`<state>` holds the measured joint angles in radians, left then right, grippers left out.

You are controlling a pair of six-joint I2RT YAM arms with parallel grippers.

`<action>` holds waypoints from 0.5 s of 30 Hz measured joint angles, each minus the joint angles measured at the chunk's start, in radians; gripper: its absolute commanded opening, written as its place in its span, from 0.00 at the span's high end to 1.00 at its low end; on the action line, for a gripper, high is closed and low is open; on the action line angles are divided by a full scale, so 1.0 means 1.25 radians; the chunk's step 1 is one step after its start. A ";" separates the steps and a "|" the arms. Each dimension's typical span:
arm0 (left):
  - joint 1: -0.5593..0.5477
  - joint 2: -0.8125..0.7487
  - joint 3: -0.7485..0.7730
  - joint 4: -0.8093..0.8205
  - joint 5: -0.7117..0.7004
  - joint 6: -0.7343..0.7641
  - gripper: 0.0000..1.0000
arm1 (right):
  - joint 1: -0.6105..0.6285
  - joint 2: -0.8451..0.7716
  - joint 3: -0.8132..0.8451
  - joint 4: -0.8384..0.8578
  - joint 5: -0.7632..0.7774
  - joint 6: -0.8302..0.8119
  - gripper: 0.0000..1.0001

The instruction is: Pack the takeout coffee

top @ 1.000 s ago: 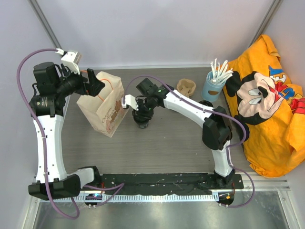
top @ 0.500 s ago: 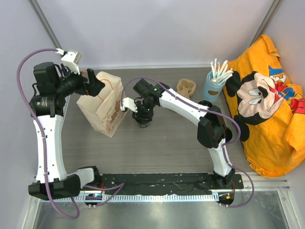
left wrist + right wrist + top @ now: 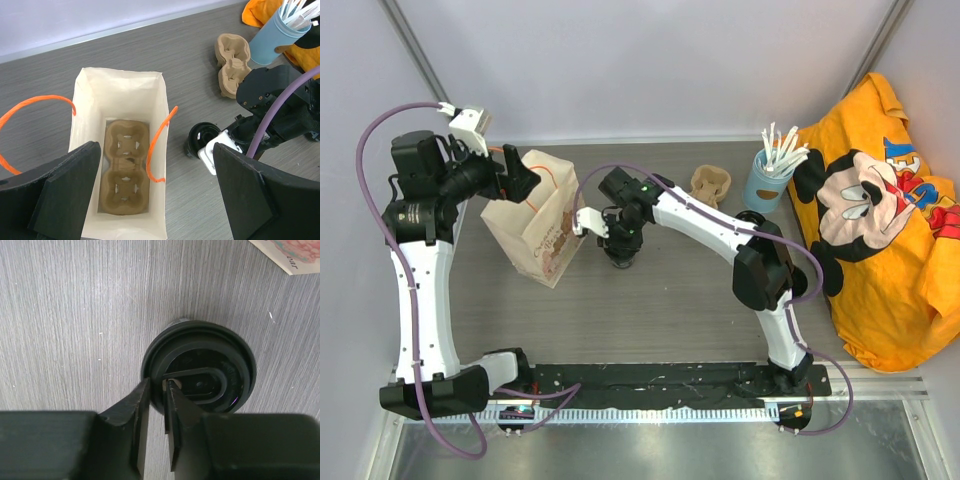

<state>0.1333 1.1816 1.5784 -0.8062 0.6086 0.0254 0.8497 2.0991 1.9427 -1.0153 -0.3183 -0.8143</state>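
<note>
Two right gripper fingers astride the takeout coffee rim

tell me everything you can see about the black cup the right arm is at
The small round black cup stands upright on the grey wood-grain table, beside the white paper bag. It looks like plastic, with a thick raised rim and a dark inside showing a moulded oval ridge. The right gripper has its fingers closed on the near rim, one inside, one outside.
</note>
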 measured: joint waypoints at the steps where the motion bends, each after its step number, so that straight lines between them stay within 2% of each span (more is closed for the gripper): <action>1: 0.000 0.000 0.000 0.000 0.001 0.000 0.00 | 0.000 0.001 0.000 0.000 0.001 0.000 0.87; 4: 0.000 0.000 -0.002 0.000 0.002 0.000 0.00 | 0.000 0.002 0.002 -0.002 0.004 -0.001 0.99; 15: 0.000 0.000 -0.001 -0.001 -0.001 0.000 0.00 | 0.001 0.019 0.053 -0.049 0.030 -0.009 0.99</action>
<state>0.1333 1.1816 1.5776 -0.8070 0.6075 0.0250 0.8509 2.1231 2.0090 -1.0767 -0.2810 -0.8261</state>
